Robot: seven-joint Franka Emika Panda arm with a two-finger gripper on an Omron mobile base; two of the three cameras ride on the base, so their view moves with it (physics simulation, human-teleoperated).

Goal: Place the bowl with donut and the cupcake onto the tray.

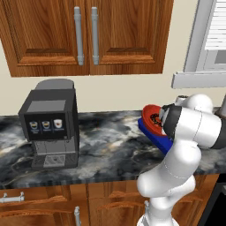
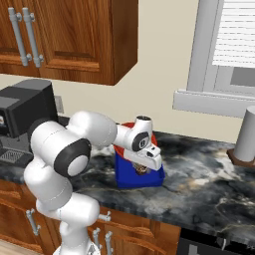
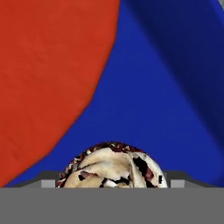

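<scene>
Hiding claw fingertips – cupcake [image 3: 111, 166], edge-cropped, on tray [image 3: 144, 100].

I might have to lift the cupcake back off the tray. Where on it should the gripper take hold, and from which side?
Grip the cupcake by its ridged wrapper, coming straight down from above. It sits low on the blue tray, with the red bowl close on one side, so a sideways approach looks cramped. The gripper already hangs right over it, jaws open.
</scene>
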